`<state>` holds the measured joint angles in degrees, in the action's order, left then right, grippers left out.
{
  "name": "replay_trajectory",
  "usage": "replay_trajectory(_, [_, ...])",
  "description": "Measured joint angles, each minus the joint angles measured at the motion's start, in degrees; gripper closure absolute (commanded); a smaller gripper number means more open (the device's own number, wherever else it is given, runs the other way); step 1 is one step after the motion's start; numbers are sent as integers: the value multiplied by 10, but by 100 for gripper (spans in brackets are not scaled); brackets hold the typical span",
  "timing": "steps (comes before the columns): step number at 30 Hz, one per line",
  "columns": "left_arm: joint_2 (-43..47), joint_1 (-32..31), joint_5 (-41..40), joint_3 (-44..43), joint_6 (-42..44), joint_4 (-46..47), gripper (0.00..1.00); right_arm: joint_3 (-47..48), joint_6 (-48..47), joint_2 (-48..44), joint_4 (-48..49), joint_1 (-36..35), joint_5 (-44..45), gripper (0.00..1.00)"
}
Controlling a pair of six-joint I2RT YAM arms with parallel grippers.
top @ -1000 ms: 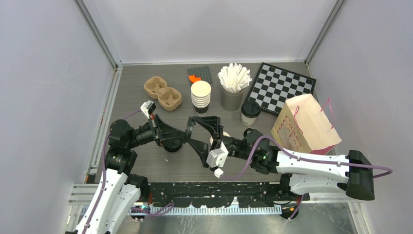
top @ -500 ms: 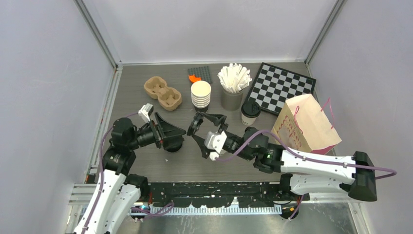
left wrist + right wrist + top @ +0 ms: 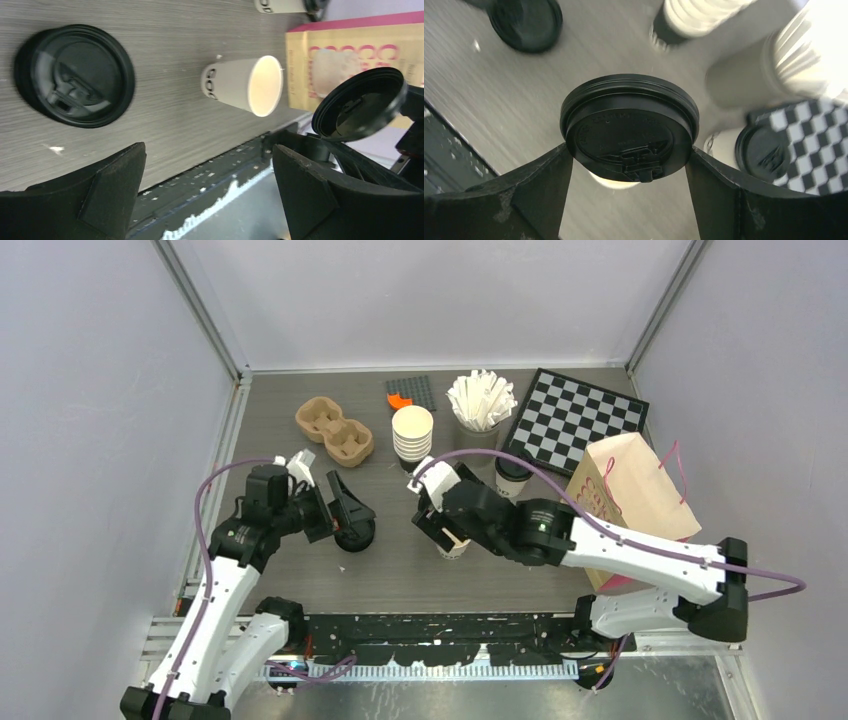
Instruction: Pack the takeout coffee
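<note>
One takeout coffee (image 3: 513,476), a cream cup with a black lid, stands behind my right arm; it also shows in the right wrist view (image 3: 764,150). A lidless cream cup (image 3: 454,549) stands mid-table and shows in the left wrist view (image 3: 242,85). My right gripper (image 3: 440,530) (image 3: 628,150) is shut on a black lid (image 3: 629,125) and holds it well above that cup. My left gripper (image 3: 345,512) (image 3: 207,150) is open and empty beside a loose black lid (image 3: 357,536) (image 3: 75,75) on the table.
A tan paper bag (image 3: 630,490) with pink handles stands at the right. Behind are a cardboard cup carrier (image 3: 335,430), a stack of lidless cups (image 3: 412,435), a holder of white sticks (image 3: 480,405) and a checkerboard (image 3: 575,415).
My left gripper opened and drew back to the left. My right gripper turned and carried the black lid back over the lidless cup.
</note>
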<state>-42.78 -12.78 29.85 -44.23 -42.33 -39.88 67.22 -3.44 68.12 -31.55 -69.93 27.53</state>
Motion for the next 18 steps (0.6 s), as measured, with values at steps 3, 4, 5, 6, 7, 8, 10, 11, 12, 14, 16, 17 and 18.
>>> replay_trajectory(3, [1,0,-32,0,33,-21,0,28,56,44,-101,25,-24,20])
replay_trajectory(4, [4,0,-40,0,42,-24,0,37,69,55,-124,38,-36,20])
replay_trajectory(5, [8,0,-46,0,51,-26,0,49,82,68,-150,58,-51,20])
replay_trajectory(6, [13,0,-50,0,56,-26,0,61,92,80,-173,80,-65,20])
replay_trajectory(7, [18,0,-54,0,60,-26,0,72,100,89,-191,99,-77,20])
replay_trajectory(8, [23,0,-58,0,66,-27,0,85,109,100,-211,120,-93,19])
replay_trajectory(10, [33,0,-66,0,71,-29,0,103,117,114,-237,146,-111,18])
replay_trajectory(11, [37,0,-70,0,73,-30,0,113,120,122,-252,156,-120,18])
replay_trajectory(12, [40,0,-74,0,75,-32,0,123,123,130,-265,162,-128,18])
replay_trajectory(14, [42,0,-78,0,80,-33,0,144,124,150,-291,164,-145,18])
replay_trajectory(16, [42,0,-80,0,83,-34,0,164,124,171,-311,164,-159,18])
replay_trajectory(17, [42,0,-80,0,84,-34,0,176,124,186,-323,164,-167,18])
replay_trajectory(18, [40,0,-80,0,84,-34,0,183,124,195,-328,164,-172,18])
